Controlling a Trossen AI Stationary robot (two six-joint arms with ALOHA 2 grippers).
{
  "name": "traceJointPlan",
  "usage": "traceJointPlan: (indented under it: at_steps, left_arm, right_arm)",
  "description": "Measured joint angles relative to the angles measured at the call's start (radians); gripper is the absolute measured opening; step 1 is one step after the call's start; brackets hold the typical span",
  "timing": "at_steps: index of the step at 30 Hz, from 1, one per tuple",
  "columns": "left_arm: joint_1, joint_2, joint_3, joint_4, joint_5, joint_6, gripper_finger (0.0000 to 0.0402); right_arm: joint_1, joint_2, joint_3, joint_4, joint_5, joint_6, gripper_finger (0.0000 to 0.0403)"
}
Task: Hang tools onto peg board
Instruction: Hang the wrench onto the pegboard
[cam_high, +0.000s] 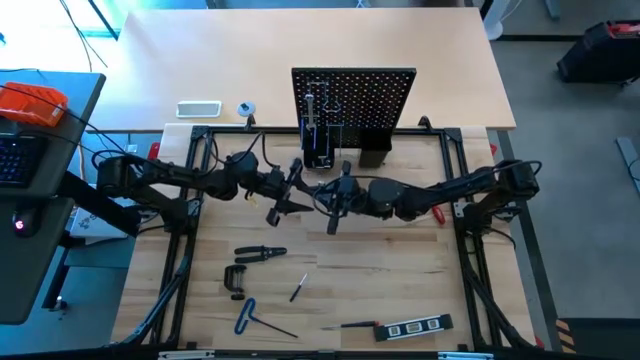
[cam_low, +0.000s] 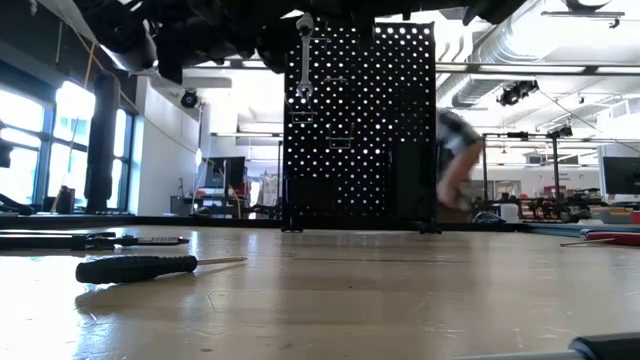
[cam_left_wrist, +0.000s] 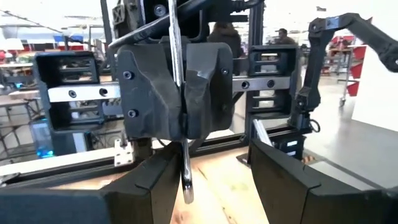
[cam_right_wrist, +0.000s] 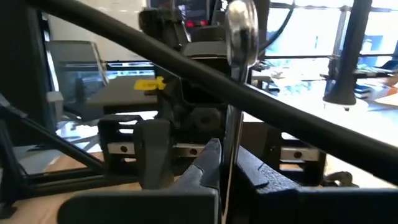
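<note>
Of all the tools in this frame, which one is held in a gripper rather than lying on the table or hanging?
The silver wrench, pinched upright in the right gripper. The pliers, C-clamp and hex key lie loose on the table.

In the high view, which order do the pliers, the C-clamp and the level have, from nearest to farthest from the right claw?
From the right claw:
1. Pliers, toward the left arm's side.
2. C-clamp, past the pliers.
3. Level, near the table's front edge.

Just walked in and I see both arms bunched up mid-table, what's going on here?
The right gripper is shut on a silver wrench, holding it above the table in front of the open left gripper. One wrench already hangs on the peg board. Pliers, a C-clamp and a hex key lie on the table.
</note>
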Motion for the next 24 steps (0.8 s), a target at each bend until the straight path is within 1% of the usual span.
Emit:
traceJointPlan:
  at_steps: [5, 10, 18, 24]
  left_arm:
    - [0.021, 0.0, 0.026, -0.026, 0.034, -0.026, 0.018]
    - [0.065, 0.0, 0.048, -0.04, 0.044, -0.045, 0.018]
    - [0.135, 0.001, 0.06, -0.039, 0.061, -0.051, 0.0179]
    - [0.154, 0.0, 0.06, -0.048, 0.094, -0.042, 0.0178]
  right_arm:
    - [-0.028, -0.006, 0.0, -0.002, -0.058, 0.0, 0.0]
    - [-0.063, -0.018, 0.001, -0.005, -0.077, -0.016, 0.0]
    - [-0.121, -0.034, 0.001, -0.018, -0.14, -0.016, 0.0]
    - [-0.139, -0.041, 0.0, -0.04, -0.172, -0.013, 0.0]
